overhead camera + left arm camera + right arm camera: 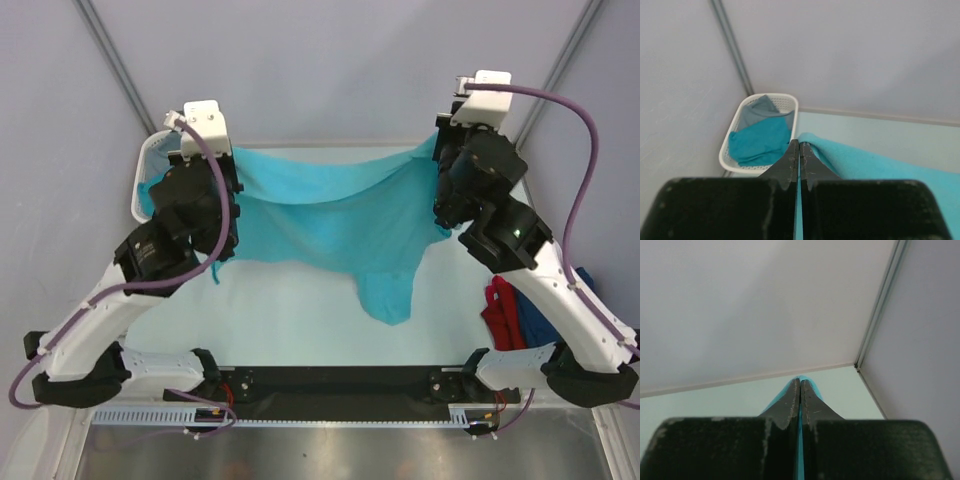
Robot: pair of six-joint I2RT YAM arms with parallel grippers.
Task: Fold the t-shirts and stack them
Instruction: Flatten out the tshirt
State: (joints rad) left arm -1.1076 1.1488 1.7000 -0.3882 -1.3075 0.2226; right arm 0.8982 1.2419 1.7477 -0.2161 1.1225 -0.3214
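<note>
From above, both wrists hide the teal t-shirt's [330, 215] upper corners; the right arm covers part of the red shirt [497, 315] and navy shirt [530, 322]; the left gripper [799, 145] and right gripper [800, 382] each pinch tight on a teal edge; the shirt hangs stretched left-to-right between them over the table's [300, 320] far half, one flap drooping nearward.

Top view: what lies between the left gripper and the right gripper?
The teal t-shirt spans that stretch, pinched by the left gripper and right gripper; the top view shows it.
</note>
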